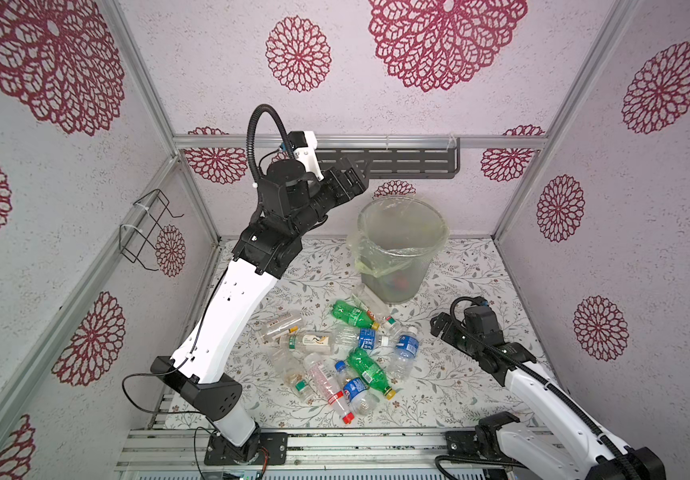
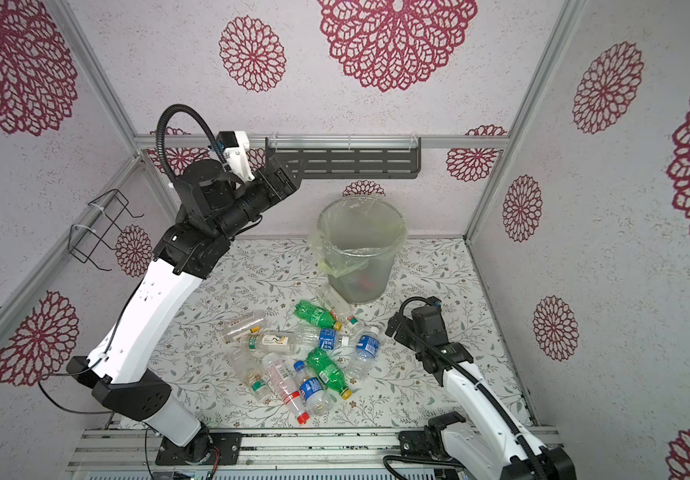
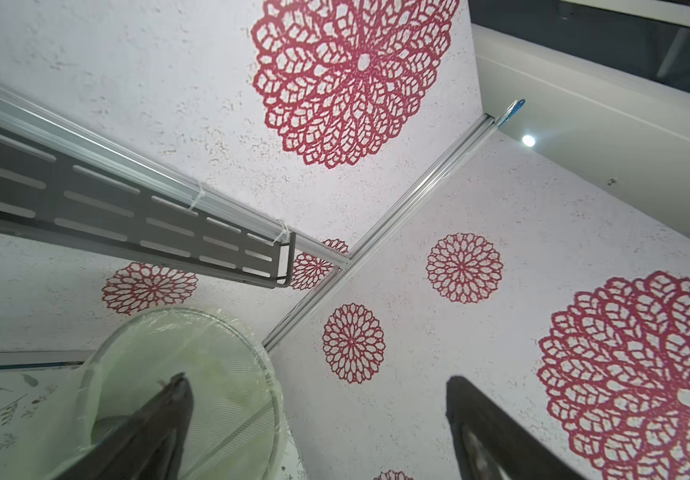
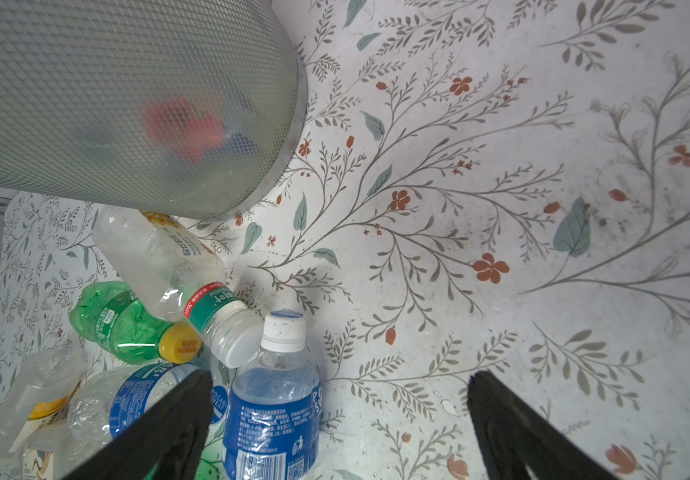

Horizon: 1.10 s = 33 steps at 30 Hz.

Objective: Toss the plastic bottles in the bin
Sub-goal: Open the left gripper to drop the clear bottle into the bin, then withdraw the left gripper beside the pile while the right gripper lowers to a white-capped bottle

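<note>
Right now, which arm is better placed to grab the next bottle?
The right. The open right gripper sits low beside the plastic bottles, with the blue-label bottle just in front of it. The left gripper is open and empty, high up by the bin, far from them.

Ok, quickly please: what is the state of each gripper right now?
Left gripper: open, holding nothing, raised near the bin.
Right gripper: open, holding nothing, low beside the plastic bottles.
</note>
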Tool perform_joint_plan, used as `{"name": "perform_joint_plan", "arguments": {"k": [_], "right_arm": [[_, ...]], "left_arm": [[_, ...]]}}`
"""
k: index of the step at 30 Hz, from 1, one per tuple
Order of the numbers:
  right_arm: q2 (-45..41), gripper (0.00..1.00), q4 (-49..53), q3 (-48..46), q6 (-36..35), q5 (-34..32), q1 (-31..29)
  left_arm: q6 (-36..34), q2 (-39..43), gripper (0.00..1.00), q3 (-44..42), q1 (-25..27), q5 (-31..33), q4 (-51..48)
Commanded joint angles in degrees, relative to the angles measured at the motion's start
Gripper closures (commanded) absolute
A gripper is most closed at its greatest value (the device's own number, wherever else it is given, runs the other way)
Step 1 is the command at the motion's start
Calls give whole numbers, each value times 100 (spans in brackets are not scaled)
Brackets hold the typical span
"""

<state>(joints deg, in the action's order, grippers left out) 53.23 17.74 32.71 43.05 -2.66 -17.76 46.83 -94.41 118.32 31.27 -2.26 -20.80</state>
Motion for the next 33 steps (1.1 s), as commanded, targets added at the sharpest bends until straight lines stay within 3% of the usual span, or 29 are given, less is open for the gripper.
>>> {"name": "perform_joint_plan", "arguments": {"k": [1,17,33], "right_arm": [[-67,1,7,43,120,-9,32],[-7,1,-17,-159,902,-156,-7],[-37,1,18,-432,1815,-478,-454]], "left_arm": [[-134,85,3,-555,-216,-105,-28],[-217,1783,3,-3342,-1206,-161,-255],[-300,2110,3,-4713,-2175,-876,-428]]}}
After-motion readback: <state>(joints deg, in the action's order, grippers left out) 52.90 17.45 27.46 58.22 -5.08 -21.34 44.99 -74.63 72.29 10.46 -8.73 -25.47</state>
